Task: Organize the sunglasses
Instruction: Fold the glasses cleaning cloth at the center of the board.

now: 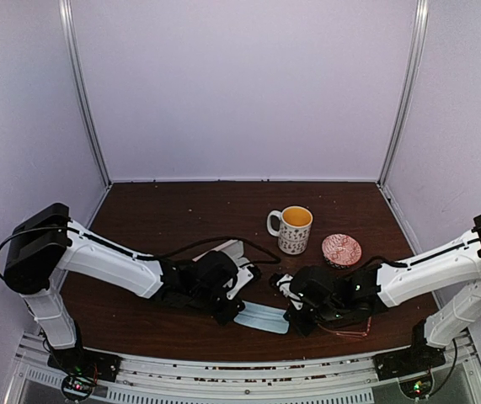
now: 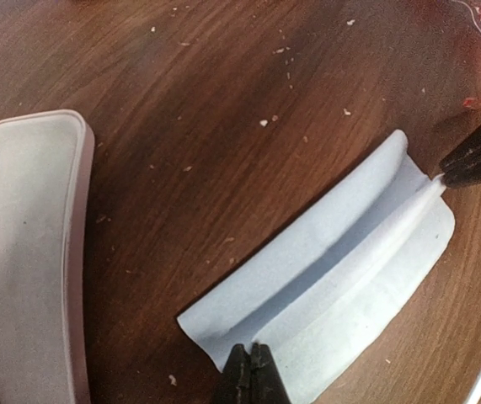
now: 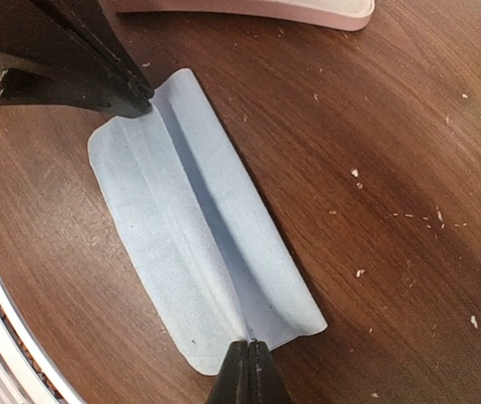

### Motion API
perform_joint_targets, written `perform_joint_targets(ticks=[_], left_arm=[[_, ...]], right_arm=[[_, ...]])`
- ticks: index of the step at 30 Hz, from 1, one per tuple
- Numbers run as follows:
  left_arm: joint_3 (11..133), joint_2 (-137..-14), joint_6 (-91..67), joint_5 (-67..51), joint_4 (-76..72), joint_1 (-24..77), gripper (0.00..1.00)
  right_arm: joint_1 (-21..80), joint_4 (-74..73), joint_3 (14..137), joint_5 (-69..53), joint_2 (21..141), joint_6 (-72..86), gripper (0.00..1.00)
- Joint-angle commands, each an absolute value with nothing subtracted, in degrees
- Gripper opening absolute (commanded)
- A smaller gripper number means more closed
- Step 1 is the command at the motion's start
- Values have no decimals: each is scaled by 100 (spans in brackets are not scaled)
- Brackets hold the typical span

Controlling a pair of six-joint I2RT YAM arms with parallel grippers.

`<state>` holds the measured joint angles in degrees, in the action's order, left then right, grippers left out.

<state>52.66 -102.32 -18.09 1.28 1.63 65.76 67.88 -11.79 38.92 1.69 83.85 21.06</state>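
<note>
Blue cloth (image 2: pixel 333 278) — ends pinched by left gripper (image 2: pixel 249 374) and right gripper (image 3: pixel 248 362), jaws pressed together; risk: uneven pull could slip the thin fold.

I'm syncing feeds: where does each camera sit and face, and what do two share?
Top external: above, behind the bases, looking down on the table; both arms show.
Left wrist: on left arm, looking down at the blue cloth; left gripper at bottom.
Right wrist: on right arm, looking down at that cloth; right gripper at bottom.
Shared: both wrist views show the cloth, pinched at each end.
</note>
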Motion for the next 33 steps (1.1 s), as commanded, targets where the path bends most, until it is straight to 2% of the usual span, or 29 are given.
perform_joint_targets(ticks=[1,17,21,33], left_arm=[[5388,-10283,-1767,179,185,6609,0],[5379,-10208,-1817,280,338,6722,0],[5358,-10183,-1850,306,373,6749,3],[5352,-10090,-1863,361,460,6790,14]], right_arm=[[6828,-1274,3801,181,8297,2149,0],[6829,-1323,3844,201,8420,2210,0],[6834,-1252,3811,90,8421,2236,0],[6963,-1084,3726,-160,8393,2351,8]])
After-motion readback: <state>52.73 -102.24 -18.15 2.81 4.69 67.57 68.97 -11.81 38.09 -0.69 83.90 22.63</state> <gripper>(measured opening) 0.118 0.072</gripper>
